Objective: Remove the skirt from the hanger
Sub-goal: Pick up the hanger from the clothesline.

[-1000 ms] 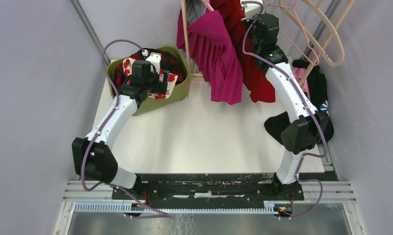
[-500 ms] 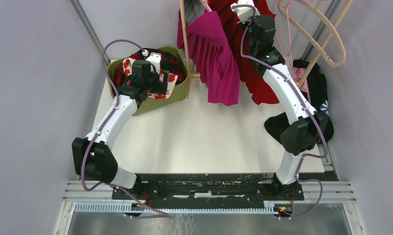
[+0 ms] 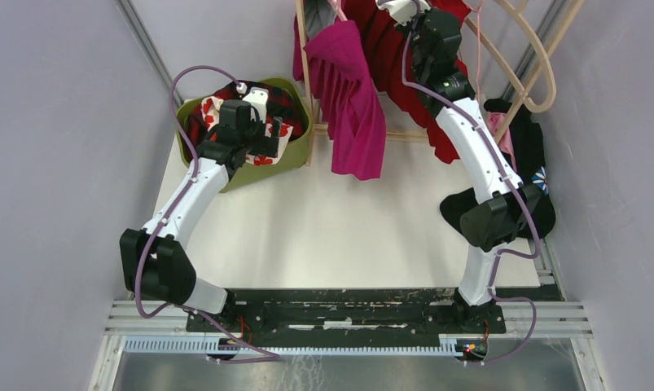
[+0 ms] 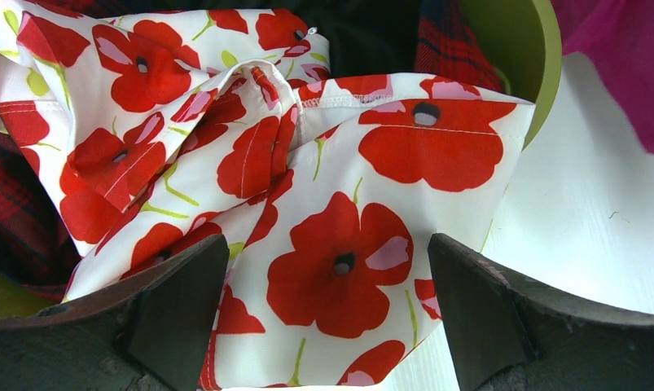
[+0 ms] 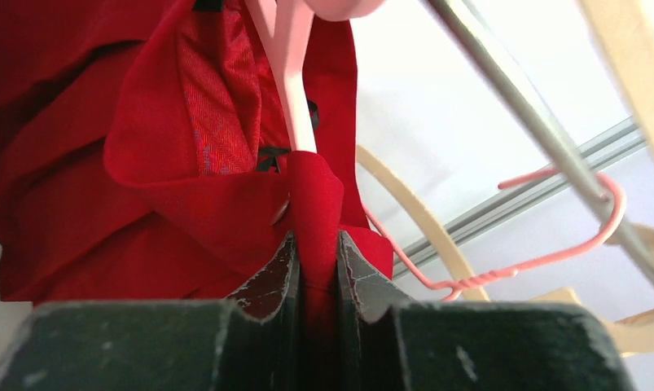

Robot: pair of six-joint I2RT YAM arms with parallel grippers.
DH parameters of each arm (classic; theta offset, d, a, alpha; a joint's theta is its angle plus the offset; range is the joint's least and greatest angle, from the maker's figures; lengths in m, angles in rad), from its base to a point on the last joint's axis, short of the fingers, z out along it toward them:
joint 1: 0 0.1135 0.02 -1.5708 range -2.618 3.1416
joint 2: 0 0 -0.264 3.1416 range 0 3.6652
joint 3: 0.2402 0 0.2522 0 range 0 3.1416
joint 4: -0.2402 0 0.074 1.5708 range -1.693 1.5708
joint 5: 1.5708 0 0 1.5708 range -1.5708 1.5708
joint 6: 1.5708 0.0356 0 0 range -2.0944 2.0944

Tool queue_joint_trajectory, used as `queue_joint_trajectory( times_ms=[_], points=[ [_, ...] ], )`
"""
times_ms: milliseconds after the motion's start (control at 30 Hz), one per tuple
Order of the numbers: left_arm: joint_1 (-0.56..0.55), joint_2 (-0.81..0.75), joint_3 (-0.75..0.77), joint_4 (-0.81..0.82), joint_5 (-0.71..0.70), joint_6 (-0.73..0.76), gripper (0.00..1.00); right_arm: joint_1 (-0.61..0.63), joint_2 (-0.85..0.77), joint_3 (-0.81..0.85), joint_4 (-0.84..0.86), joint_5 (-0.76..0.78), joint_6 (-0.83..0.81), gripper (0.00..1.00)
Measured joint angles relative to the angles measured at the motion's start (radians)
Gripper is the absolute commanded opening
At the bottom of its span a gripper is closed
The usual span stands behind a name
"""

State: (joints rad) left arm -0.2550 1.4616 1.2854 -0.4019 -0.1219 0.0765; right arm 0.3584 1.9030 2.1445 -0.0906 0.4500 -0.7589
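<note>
The red skirt (image 3: 388, 57) hangs at the back of the rack on a pink plastic hanger (image 5: 287, 73). My right gripper (image 3: 405, 10) is high at the top edge of the top view. In the right wrist view it (image 5: 315, 244) is shut on a fold of the red skirt's (image 5: 144, 187) waistband just below the hanger's arm. My left gripper (image 3: 276, 138) hovers over the green basket, jaws wide open (image 4: 327, 261), above a white cloth with red poppies (image 4: 323, 163) and holding nothing.
A magenta skirt (image 3: 352, 106) hangs left of the red one beside the wooden rack post (image 3: 307, 81). Beige hangers (image 3: 543, 73) and a pink wire hanger (image 5: 551, 244) hang at right. Dark clothes (image 3: 535, 155) lie at the right edge. The green basket (image 3: 303, 147) holds several garments.
My right gripper has risen with the red skirt in its grip. The magenta skirt has swung left and the red one has moved up. The left arm has not moved.
</note>
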Motion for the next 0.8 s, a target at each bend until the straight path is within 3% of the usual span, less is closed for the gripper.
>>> queue_joint_trajectory(
  times_ms=[367,800],
  points=[
    [0.0,0.0,0.0,0.0,0.0,0.0,0.99,0.018,0.01,0.053,0.093,-0.003,-0.017,0.0],
    [0.0,0.0,0.0,0.0,0.001,0.0,0.99,0.018,-0.191,-0.304,0.201,0.0,0.074,0.01]
  ],
)
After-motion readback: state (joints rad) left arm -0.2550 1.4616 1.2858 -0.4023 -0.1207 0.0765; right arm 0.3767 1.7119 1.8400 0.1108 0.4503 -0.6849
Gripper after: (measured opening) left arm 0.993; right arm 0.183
